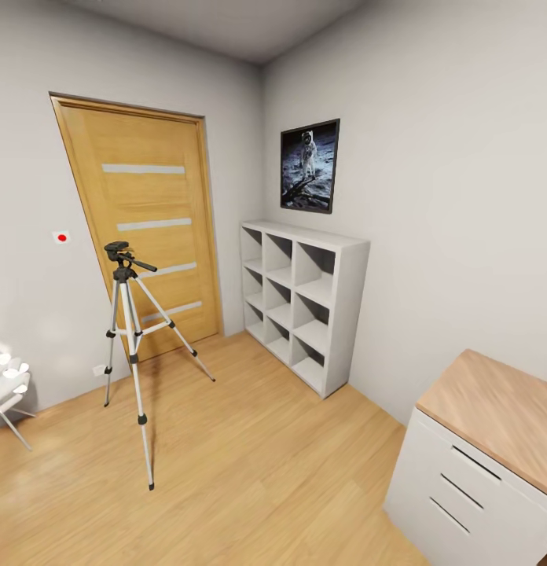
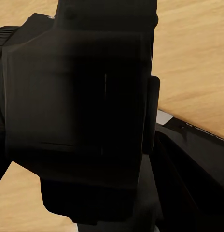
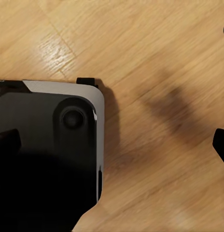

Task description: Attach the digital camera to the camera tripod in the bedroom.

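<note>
Bedroom: grey walls, plank floor (image 1: 242, 440). Tripod (image 1: 132, 338) upright before door (image 1: 148, 228), shelf (image 1: 305, 303) right. Left wrist: dark camera (image 2: 78, 111) close-up, held in the gripper; grip state indeterminate, right gripper.

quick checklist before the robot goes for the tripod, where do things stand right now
1. Camera tripod upright on its three spread legs on the wood floor: ok.
2. Tripod head bare, nothing mounted on it: ok.
3. Floor between the robot and the tripod free of obstacles in the head view: ok.
4. Digital camera held in the left gripper: ok; a black camera body with its lens sits close to the left wrist camera.
5. Right gripper state: cannot tell; the right wrist view shows a dark rounded body over the floor.
6. Door behind the tripod shut: ok.
</note>
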Tool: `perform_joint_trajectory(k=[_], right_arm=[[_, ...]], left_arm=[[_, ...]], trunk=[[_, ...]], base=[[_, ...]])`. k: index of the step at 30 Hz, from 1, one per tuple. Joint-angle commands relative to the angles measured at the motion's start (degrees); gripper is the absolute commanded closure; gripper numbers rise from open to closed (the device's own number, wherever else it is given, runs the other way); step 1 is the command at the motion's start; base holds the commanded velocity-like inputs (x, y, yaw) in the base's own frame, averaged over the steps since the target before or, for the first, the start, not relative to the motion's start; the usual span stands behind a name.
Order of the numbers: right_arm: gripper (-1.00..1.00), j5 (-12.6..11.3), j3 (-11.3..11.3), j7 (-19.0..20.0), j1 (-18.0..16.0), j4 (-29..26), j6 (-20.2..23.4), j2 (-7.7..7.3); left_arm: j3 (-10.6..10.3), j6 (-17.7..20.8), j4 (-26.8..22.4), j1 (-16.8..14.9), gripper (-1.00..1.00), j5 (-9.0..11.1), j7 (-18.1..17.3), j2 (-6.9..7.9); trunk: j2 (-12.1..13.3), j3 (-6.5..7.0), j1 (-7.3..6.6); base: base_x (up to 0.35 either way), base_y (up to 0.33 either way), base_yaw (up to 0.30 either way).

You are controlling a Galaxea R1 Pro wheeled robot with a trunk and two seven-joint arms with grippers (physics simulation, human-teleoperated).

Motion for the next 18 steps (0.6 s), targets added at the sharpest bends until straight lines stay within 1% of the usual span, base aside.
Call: perform_joint_trajectory(k=[1, 4, 7, 15, 18], right_arm=[[-1.0, 0.53, -0.51, 0.09, -0.06, 0.19, -0.26, 0.04], [-1.0, 0.36, -0.61, 0.08, -0.06, 0.19, -0.03, 0.45], [-1.0, 0.33, -0.63, 0.09, -0.06, 0.19, 0.0, 0.46], [-1.0, 0.39, -0.63, 0.09, -0.06, 0.17, 0.03, 0.45], [-1.0, 0.52, -0.63, 0.09, -0.06, 0.11, 0.01, 0.33]], left_arm=[[-0.49, 0.21, 0.01, -0.02, 1.0, 0.52, -0.18, 0.01], [-0.47, 0.17, 0.01, -0.02, 1.0, 0.57, -0.18, 0.01], [-0.49, 0.16, 0.01, -0.02, 1.0, 0.58, -0.18, 0.01], [-0.5, -0.39, -0.08, -0.02, 1.0, 0.66, -0.24, 0.01], [-0.09, -0.64, -0.15, -0.02, 1.0, 1.28, -0.2, 0.01]], trunk=[[-0.04, -0.02, 0.02], [-0.04, 0.0, 0.02], [-0.04, 0.08, 0.02], [-0.04, 0.27, 0.02], [-0.04, 0.28, 0.02]], base=[[0.0, 0.0, 0.0], [0.0, 0.0, 0.021], [0.0, 0.0, 0.155], [0.0, 0.0, 0.258], [0.0, 0.0, 0.288]])
